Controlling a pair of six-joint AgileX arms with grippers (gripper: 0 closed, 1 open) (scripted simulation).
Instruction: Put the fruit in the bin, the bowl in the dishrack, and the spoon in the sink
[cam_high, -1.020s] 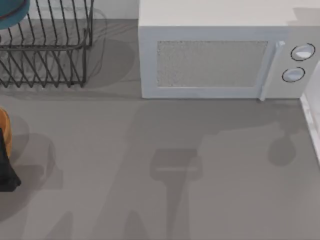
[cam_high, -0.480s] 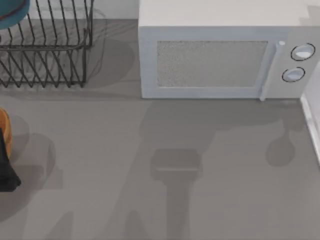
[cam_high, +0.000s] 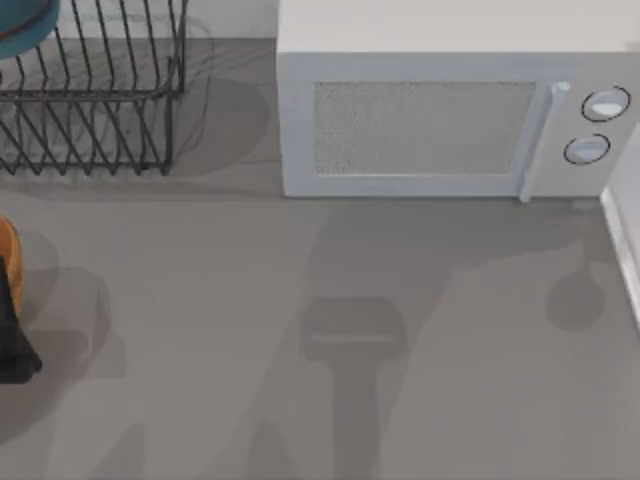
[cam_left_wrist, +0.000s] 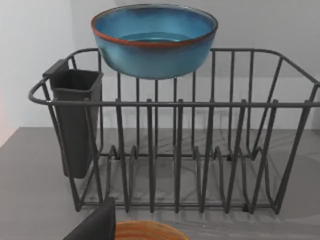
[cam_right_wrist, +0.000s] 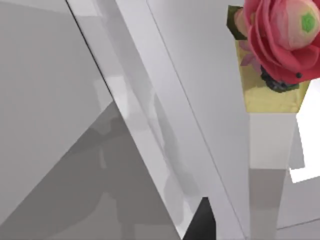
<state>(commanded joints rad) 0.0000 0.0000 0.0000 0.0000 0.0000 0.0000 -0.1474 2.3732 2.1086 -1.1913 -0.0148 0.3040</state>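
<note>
Over grey table (cam_high: 300, 330), hanging low as left gripper (cam_left_wrist: 97, 226) beside bin (cam_left_wrist: 150, 231) at the left edge; open or closed, cannot tell. Looking past the bin rim to rack (cam_left_wrist: 175, 150), standing just behind, holder (cam_left_wrist: 75, 120) clipped to one end. Finding bowl (cam_left_wrist: 154, 40) sitting upright at the rack's far top rail, mouth facing up, round, so showing no long axis. Probably lying there as delivered, though perching high rather than nesting between prongs. Aiming right gripper (cam_right_wrist: 200, 222) elsewhere, at white panels and flower (cam_right_wrist: 282, 35); grip likewise impossible to tell.

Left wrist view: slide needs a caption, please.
Blue-teal bowl above the black wire dishrack, orange-brown bin rim in front.
</note>
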